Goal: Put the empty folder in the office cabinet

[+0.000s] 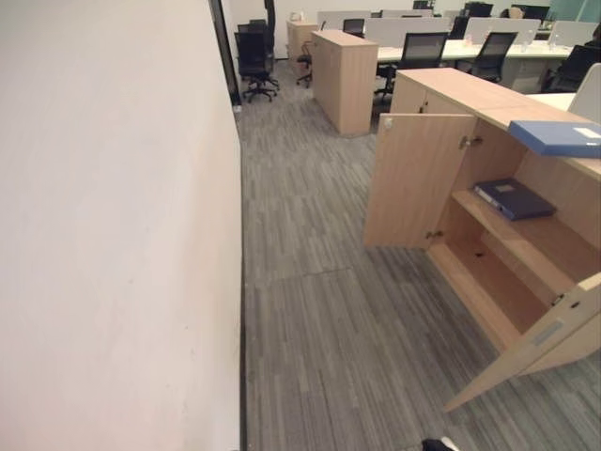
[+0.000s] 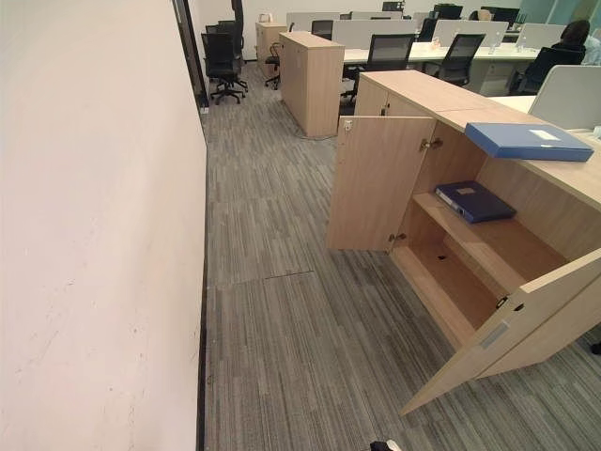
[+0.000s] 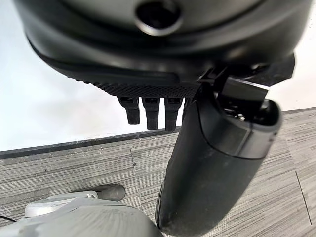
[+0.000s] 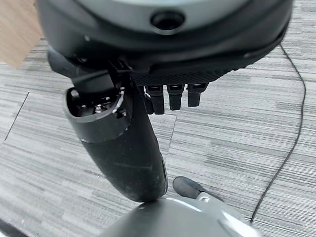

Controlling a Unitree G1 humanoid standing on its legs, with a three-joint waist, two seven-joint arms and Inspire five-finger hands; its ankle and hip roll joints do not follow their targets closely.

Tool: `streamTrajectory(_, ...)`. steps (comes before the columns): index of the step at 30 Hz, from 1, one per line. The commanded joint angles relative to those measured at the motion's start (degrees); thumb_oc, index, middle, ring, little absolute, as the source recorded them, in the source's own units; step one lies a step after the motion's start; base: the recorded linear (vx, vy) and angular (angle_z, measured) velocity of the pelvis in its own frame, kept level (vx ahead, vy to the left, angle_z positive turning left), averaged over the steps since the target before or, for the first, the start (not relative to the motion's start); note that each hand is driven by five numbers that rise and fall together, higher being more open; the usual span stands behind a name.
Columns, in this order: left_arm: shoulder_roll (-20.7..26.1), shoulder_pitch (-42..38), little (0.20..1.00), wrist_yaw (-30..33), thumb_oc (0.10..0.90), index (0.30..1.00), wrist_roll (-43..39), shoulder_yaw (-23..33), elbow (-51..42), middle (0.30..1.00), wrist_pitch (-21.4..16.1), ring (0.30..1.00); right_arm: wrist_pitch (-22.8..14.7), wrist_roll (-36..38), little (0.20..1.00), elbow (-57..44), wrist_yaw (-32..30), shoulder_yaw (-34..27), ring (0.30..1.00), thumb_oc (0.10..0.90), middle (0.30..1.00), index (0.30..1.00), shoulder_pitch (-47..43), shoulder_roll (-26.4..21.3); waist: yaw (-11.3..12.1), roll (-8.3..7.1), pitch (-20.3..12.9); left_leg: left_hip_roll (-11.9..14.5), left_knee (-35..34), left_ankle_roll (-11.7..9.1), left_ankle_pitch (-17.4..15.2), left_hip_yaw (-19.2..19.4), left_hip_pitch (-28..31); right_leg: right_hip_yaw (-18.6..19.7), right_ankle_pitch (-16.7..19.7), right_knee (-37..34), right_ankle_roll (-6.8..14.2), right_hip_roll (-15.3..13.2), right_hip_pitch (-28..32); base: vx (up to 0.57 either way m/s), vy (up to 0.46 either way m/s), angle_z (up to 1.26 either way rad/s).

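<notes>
A light-blue folder (image 2: pixel 529 141) lies flat on top of the wooden office cabinet (image 2: pixel 423 89), at the right. Both cabinet doors stand open: the far door (image 2: pixel 376 183) and the near door (image 2: pixel 512 324). Inside, a dark-blue folder (image 2: pixel 474 200) lies on the upper shelf, and the lower shelf (image 2: pixel 451 282) is bare. My left hand (image 3: pixel 143 79) hangs over the grey carpet near the wall, fingers (image 3: pixel 150 111) straight, holding nothing. My right hand (image 4: pixel 168 64) hangs over the carpet too, fingers (image 4: pixel 170 96) relaxed and empty. Both hands are well away from the cabinet.
A long white wall (image 1: pixel 113 235) runs along the left. Grey carpet (image 1: pixel 310 310) forms an aisle between wall and cabinet. Farther back stand a second wooden cabinet (image 1: pixel 343 80), black office chairs (image 1: pixel 255 61) and white desks (image 1: pixel 451 47).
</notes>
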Motion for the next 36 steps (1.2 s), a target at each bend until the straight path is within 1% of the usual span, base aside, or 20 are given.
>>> streamTrajectory(1,-3.0,-2.0,0.9,2.0,0.8,0.9,-0.5,0.5,1.2,0.9,-1.5,0.9,-0.6,-0.4,0.9,2.3,-0.6,2.3,0.9,0.8,0.9,0.9,-1.3,1.3,-0.2,-1.14,0.1,-1.3,-0.5,-1.2,-1.9,-1.1,-2.2,-1.5,-4.2,0.3,4.8,-1.0,0.1,0.0,0.0,0.0)
streamTrajectory(3,-3.1,-1.8,0.9,1.9,0.8,0.9,-1.2,0.5,1.1,0.9,-1.4,0.9,-0.6,-0.5,0.9,2.3,-0.8,2.3,0.9,0.8,0.9,0.9,-1.2,1.3,-0.2,-1.1,0.1,-1.2,-0.5,-1.2,-1.9,-1.1,-2.2,-1.5,-4.3,0.3,4.8,-1.0,0.2,0.0,0.0,0.0)
streamTrajectory(8,-3.2,-1.2,0.9,-1.3,0.8,0.9,-4.4,0.4,0.9,0.9,-0.7,0.9,-0.2,-0.7,0.9,2.2,0.2,2.6,0.9,0.8,0.9,0.9,-1.2,0.9,-0.3,-0.84,0.2,-1.2,-0.5,-1.2,-1.8,-1.2,-2.2,-1.5,-4.2,0.3,4.8,-1.1,0.1,0.0,0.0,0.0)
streamTrajectory(16,-3.1,-1.8,0.9,-4.0,0.8,0.9,-4.3,0.8,3.5,0.9,0.5,0.9,0.2,-1.3,0.9,2.4,1.2,2.9,0.9,0.8,0.9,0.9,-1.2,0.6,-0.6,-0.71,0.1,-1.2,-0.5,-1.3,-2.0,-1.1,-2.0,-1.2,-4.2,0.3,4.7,-1.0,0.3,0.0,0.0,0.0)
streamTrajectory(20,-3.0,-2.0,0.9,-4.0,0.8,0.9,-3.5,1.0,4.3,0.9,0.5,0.9,0.3,-1.6,0.9,2.3,1.4,2.9,0.9,0.8,0.9,0.9,-1.1,0.5,-0.6,-0.73,0.0,-1.2,-0.5,-1.3,-2.0,-1.0,-1.9,-1.3,-4.3,0.3,4.6,-1.0,0.3,0.0,0.0,0.0)
streamTrajectory(24,-2.9,-2.3,0.9,-3.7,0.8,0.9,-3.0,1.1,4.3,0.9,0.6,0.9,0.5,-3.5,0.9,2.3,0.0,3.1,0.9,0.8,0.9,0.9,-1.3,0.1,-0.6,-0.78,0.0,-1.2,-0.5,-1.3,-2.1,-1.0,-2.0,-1.3,-4.4,0.3,4.7,-1.0,0.3,0.0,0.0,0.0)
streamTrajectory(28,-2.8,-2.5,0.9,-3.8,0.8,0.9,-2.3,0.8,4.9,0.9,0.8,0.9,0.8,-1.5,0.9,3.5,0.7,2.0,0.9,0.8,0.9,0.9,-1.2,0.1,-0.5,-0.8,0.0,-1.2,-0.5,-1.3,-2.1,-1.1,-2.0,-1.2,-4.3,0.3,4.6,-1.0,0.3,0.0,0.0,0.0)
streamTrajectory(29,-2.6,-2.7,0.9,-4.2,0.8,0.9,-1.6,0.9,5.8,0.9,1.0,0.9,1.0,1.4,0.9,5.1,2.0,1.0,0.9,0.8,0.9,0.9,-1.3,0.6,-0.4,-0.93,-0.3,-1.2,-0.5,-1.4,-2.1,-1.1,-2.0,-1.3,-4.4,0.3,4.6,-0.9,0.4,0.0,0.0,0.0)
streamTrajectory(30,-2.6,-2.7,0.9,-4.2,0.8,0.9,-1.6,0.9,5.8,0.9,1.0,0.9,1.0,1.4,0.9,5.1,2.0,1.0,0.9,0.8,0.9,0.9,-1.3,0.6,-0.4,-0.94,-0.3,-1.2,-0.5,-1.4,-2.1,-1.1,-2.0,-1.3,-4.4,0.3,4.6,-0.9,0.4,0.0,0.0,0.0)
streamTrajectory(32,-2.5,-2.7,0.9,-4.7,0.8,0.9,-1.0,1.1,6.5,0.9,1.1,0.9,0.6,3.6,0.9,5.4,3.0,0.4,0.9,0.8,0.9,0.9,-1.1,0.9,-0.4,-1.03,-0.5,-1.1,-0.5,-1.4,-2.1,-1.1,-1.9,-1.4,-4.6,0.3,4.5,-0.9,0.6,0.02,-0.007,0.0)
streamTrajectory(34,-2.4,-2.8,0.9,-4.8,0.8,0.9,-1.0,1.2,6.7,0.9,1.2,0.9,0.5,4.2,0.9,5.4,3.2,0.1,0.9,0.8,0.9,0.9,-1.1,0.9,-0.4,-1.08,-0.5,-1.1,-0.5,-1.4,-2.1,-1.1,-1.8,-1.4,-4.6,0.3,4.5,-0.9,0.6,0.0,0.0,0.0)
streamTrajectory(36,-2.3,-2.8,0.9,-5.1,0.8,0.9,-0.6,1.1,6.9,0.9,1.4,0.9,1.2,5.1,0.9,7.7,2.9,-0.9,0.9,0.8,0.9,0.9,-1.3,1.3,-0.4,-1.12,-0.7,-1.1,-0.5,-1.4,-2.2,-1.2,-1.8,-1.5,-4.7,0.3,4.5,-0.9,0.7,0.02,-0.007,0.0)
